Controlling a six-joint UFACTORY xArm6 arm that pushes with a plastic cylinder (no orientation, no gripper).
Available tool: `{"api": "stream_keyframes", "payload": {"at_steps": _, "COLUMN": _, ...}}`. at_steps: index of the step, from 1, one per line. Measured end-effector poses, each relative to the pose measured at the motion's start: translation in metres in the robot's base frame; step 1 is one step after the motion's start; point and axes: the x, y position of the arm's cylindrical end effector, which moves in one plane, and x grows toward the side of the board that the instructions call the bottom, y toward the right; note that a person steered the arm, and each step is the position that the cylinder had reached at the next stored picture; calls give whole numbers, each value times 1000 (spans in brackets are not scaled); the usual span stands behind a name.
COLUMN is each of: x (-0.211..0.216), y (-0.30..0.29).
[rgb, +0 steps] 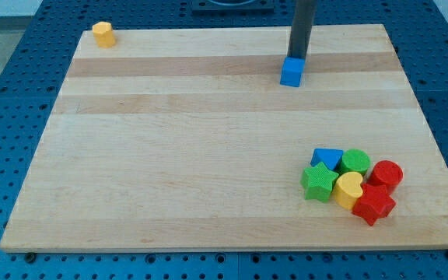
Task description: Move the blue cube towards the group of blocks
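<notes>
- The desk (208,155) is a pale wooden board; its whole outline shows, with a blue perforated surface (6,117) around it on every side.
- Most of the board is bare: the whole middle and the view's left and bottom-left carry no blocks.
- A yellow block (103,33) sits alone at the top-left corner, close to the top edge.
- The blue cube (292,71) lies in the upper part of the board, right of centre, near the top edge but not at it.
- My tip (298,58) stands at the cube's top side, touching or just short of it; the rod rises straight out of the view's top.
- There is no gripper on this arm, so nothing is grasped or released.
- The group lies well apart, toward the bottom-right: a blue triangular block (328,157), green round block (355,162), green star (318,180), yellow heart-shaped block (348,188), red cylinder (386,174) and red star (373,204), all packed touching.
- Bare wood lies between the cube and the group.
- The group sits near the right and bottom edges, with a margin left at each.
</notes>
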Motion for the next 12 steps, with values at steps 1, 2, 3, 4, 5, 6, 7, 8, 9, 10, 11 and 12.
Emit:
{"api": "stream_keyframes", "payload": {"at_steps": 1, "x": 17, "y": -9}}
{"api": "stream_keyframes", "payload": {"at_steps": 2, "x": 32, "y": -9}}
{"api": "stream_keyframes", "payload": {"at_steps": 3, "x": 53, "y": -15}}
{"api": "stream_keyframes", "payload": {"at_steps": 4, "x": 76, "y": -24}}
{"api": "stream_keyframes", "payload": {"at_steps": 5, "x": 102, "y": -31}}
{"api": "stream_keyframes", "payload": {"at_steps": 6, "x": 133, "y": -40}}
{"api": "stream_keyframes", "payload": {"at_steps": 7, "x": 160, "y": -52}}
{"api": "stream_keyframes", "payload": {"at_steps": 8, "x": 188, "y": -59}}
{"api": "stream_keyframes", "payload": {"at_steps": 9, "x": 197, "y": -76}}
{"api": "stream_keyframes", "payload": {"at_steps": 10, "x": 196, "y": -130}}
{"api": "stream_keyframes", "payload": {"at_steps": 11, "x": 229, "y": -155}}
{"api": "stream_keyframes", "payload": {"at_steps": 12, "x": 239, "y": -153}}
